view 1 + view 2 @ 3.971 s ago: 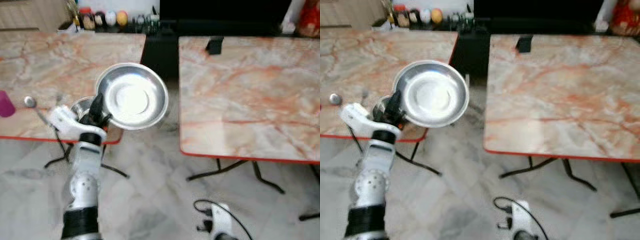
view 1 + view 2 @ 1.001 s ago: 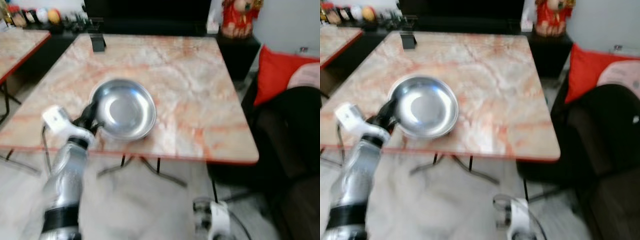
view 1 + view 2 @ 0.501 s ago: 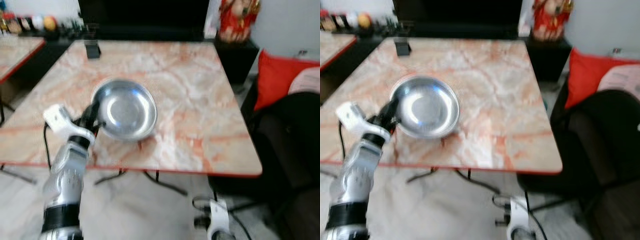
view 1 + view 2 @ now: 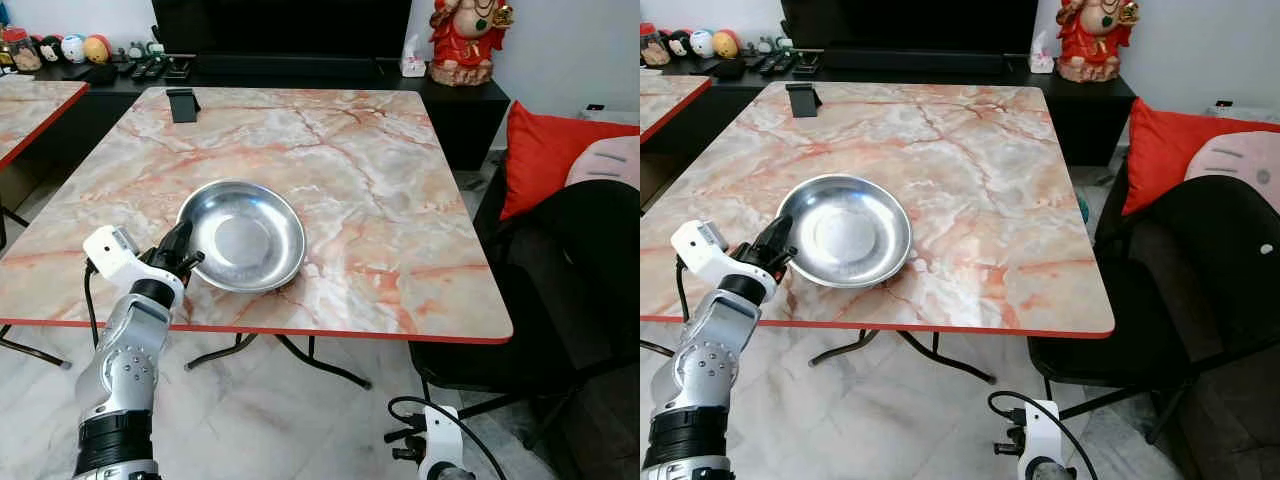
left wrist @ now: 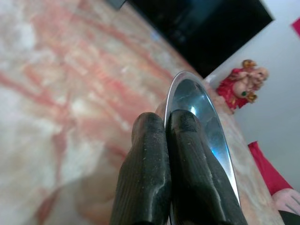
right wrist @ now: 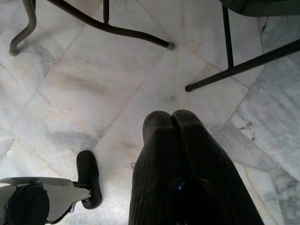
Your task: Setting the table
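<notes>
- Steel dish point(image 4: 242, 236), round and shallow with a flat middle and a raised rim, is held mouth-up above the marble table point(image 4: 380, 180), over the near-left part of the top, close to the front edge.
- Being round, it has no long axis to speak of; its hollow faces upward, and the side nearest the robot's left arm is where it is held.
- In the left wrist view the rim of the dish point(image 5: 201, 122) runs edge-on away from the fingers, toward a red figurine point(image 5: 243, 84) at the far end.
- Left gripper point(image 4: 181, 252) is closed on the near-left rim of the dish, its two black fingers point(image 5: 159, 173) pressed together with the rim between them.
- The dish is held clear of the tabletop.
- Right gripper point(image 6: 172, 117) hangs low by the floor, its fingers closed together with nothing between them, above pale marble floor tiles point(image 6: 93, 79) and dark metal legs point(image 6: 234, 70).
- A small black stand point(image 4: 183, 104) sits at the table's far-left corner, well apart from the dish.
- A black chair point(image 4: 1210, 260) stands just beside the table's right side, with a red cushion point(image 4: 545, 150) behind it.
</notes>
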Controlling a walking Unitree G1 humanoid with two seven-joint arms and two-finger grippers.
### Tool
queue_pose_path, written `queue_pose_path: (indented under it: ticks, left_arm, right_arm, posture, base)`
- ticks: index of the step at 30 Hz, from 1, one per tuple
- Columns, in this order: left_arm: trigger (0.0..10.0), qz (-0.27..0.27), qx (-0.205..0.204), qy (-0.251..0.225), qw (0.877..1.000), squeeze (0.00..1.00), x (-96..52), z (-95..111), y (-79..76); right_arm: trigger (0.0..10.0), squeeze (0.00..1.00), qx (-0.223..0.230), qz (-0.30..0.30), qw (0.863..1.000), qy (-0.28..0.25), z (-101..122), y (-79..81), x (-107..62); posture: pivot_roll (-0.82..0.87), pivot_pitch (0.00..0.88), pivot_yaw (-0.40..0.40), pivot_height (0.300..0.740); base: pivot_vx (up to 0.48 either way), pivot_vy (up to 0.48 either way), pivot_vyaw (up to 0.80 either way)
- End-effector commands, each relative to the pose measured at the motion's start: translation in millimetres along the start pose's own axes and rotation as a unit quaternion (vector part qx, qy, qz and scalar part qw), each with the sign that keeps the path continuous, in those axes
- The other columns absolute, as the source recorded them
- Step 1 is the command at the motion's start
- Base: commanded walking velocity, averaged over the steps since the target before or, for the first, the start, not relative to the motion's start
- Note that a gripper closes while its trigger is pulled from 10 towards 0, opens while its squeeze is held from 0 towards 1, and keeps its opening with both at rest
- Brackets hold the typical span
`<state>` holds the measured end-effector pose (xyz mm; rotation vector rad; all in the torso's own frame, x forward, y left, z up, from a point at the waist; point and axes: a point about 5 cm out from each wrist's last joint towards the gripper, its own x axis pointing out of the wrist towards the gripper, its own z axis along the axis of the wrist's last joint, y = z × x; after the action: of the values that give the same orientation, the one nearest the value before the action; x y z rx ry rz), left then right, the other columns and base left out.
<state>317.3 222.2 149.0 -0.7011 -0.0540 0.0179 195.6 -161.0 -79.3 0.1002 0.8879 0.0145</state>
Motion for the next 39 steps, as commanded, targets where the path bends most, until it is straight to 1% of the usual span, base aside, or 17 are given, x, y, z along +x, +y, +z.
queue_pose_path:
  ticks: [1, 4, 7, 8, 11, 14, 16, 20, 26, 27, 28, 29, 30, 31, 36, 39]
  left_arm:
    - [10.0, 0.009, -0.017, 0.008, 1.000, 0.00, -1.6, -2.1, 5.5]
    - [10.0, 0.018, -0.030, 0.019, 0.999, 0.00, -0.8, -7.2, 6.5]
    - [10.0, 0.019, -0.032, 0.020, 0.999, 0.00, -0.7, -7.7, 6.5]
    - [10.0, 0.030, -0.041, 0.028, 0.998, 0.00, -0.5, -13.5, 7.6]
    - [10.0, 0.036, -0.049, 0.037, 0.997, 0.00, -0.4, -17.9, 8.2]
    - [10.0, 0.037, -0.048, 0.049, 0.997, 0.00, -0.5, -21.9, 8.6]
    - [10.0, 0.040, -0.037, 0.065, 0.996, 0.00, -1.2, -27.6, 9.8]
    - [10.0, 0.043, -0.026, 0.082, 0.995, 0.00, -2.3, -32.4, 10.6]
    - [10.0, 0.046, -0.026, 0.080, 0.995, 0.00, -2.2, -32.5, 10.5]
    - [10.0, 0.046, -0.025, 0.080, 0.995, 0.01, -2.1, -32.4, 10.4]
    - [10.0, 0.046, -0.021, 0.080, 0.995, 0.47, -2.2, -32.3, 10.4]
    - [10.0, 0.047, -0.013, 0.080, 0.996, 0.71, -2.4, -32.0, 10.5]
    - [10.0, 0.047, -0.013, 0.080, 0.996, 0.71, -2.4, -32.0, 10.5]
    - [10.0, 0.049, -0.010, 0.079, 0.996, 0.76, -2.5, -31.8, 10.7]
    - [10.0, 0.059, 0.007, 0.070, 0.996, 0.75, -1.6, -28.6, 11.7]
    - [10.0, 0.052, 0.016, 0.072, 0.996, 0.75, -0.9, -27.3, 9.1]
  right_arm:
    - [10.0, 0.00, 0.001, 0.000, 1.000, 0.007, -3.0, -0.7, -0.5]
    - [10.0, 0.00, 0.000, 0.000, 1.000, 0.008, -3.3, -1.1, -0.6]
    - [10.0, 0.00, 0.000, 0.000, 1.000, 0.008, -3.3, -1.1, -0.6]
    - [10.0, 0.00, 0.000, 0.000, 1.000, 0.008, -3.9, -1.1, -0.8]
    - [10.0, 0.00, 0.000, 0.000, 1.000, 0.009, -4.2, -1.3, -0.9]
    - [10.0, 0.00, -0.001, 0.000, 1.000, 0.009, -4.4, -1.3, -0.9]
    - [10.0, 0.00, -0.001, 0.001, 1.000, 0.010, -4.6, -1.2, -0.9]
    - [10.0, 0.00, -0.001, 0.002, 1.000, 0.010, -4.5, -1.0, -0.8]
    - [10.0, 0.00, -0.001, 0.002, 1.000, 0.011, -4.1, -1.1, -0.7]
    - [10.0, 0.00, -0.001, 0.002, 1.000, 0.011, -3.9, -1.1, -0.7]
    - [10.0, 0.00, -0.001, 0.002, 1.000, 0.010, -3.9, -1.1, -0.7]
    - [10.0, 0.00, -0.001, 0.001, 1.000, 0.010, -3.8, -1.1, -0.7]
    - [10.0, 0.00, -0.001, 0.001, 1.000, 0.010, -3.8, -1.1, -0.7]
    - [10.0, 0.00, -0.001, 0.001, 1.000, 0.010, -3.8, -1.2, -0.7]
    - [10.0, 0.00, -0.003, 0.002, 1.000, 0.011, -3.3, -1.4, -0.6]
    - [10.0, 0.00, -0.003, 0.003, 1.000, 0.011, -3.1, -1.3, -0.5]
  posture:
    - [0.00, 0.054, -0.011, 0.740]
    - [0.00, 0.051, -0.013, 0.740]
    - [0.00, 0.051, -0.013, 0.740]
    - [0.00, 0.046, -0.010, 0.740]
    - [0.00, 0.045, -0.010, 0.740]
    - [0.00, 0.044, -0.011, 0.740]
    - [0.00, 0.045, -0.010, 0.740]
    - [0.00, 0.048, -0.010, 0.740]
    - [0.00, 0.054, -0.013, 0.740]
    - [0.00, 0.054, -0.013, 0.740]
    - [0.00, 0.054, -0.013, 0.740]
    - [0.00, 0.054, -0.013, 0.740]
    - [0.00, 0.054, -0.013, 0.740]
    - [0.00, 0.054, -0.013, 0.740]
    - [0.00, 0.058, -0.015, 0.740]
    - [0.00, 0.060, -0.015, 0.740]
  base:
    - [0.000, 0.000, 0.00]
    - [0.000, 0.000, 0.00]
    - [0.000, 0.000, 0.00]
    - [0.000, 0.000, 0.00]
    - [0.000, 0.000, 0.00]
    - [0.000, 0.000, 0.00]
    - [0.000, 0.000, 0.00]
    - [0.000, 0.000, 0.00]
    - [0.000, 0.000, 0.00]
    - [0.000, 0.000, 0.00]
    - [0.000, 0.000, 0.00]
    - [0.000, 0.000, 0.00]
    - [0.000, 0.000, 0.00]
    - [0.000, 0.000, 0.00]
    - [0.000, 0.000, 0.00]
    - [0.000, 0.000, 0.00]
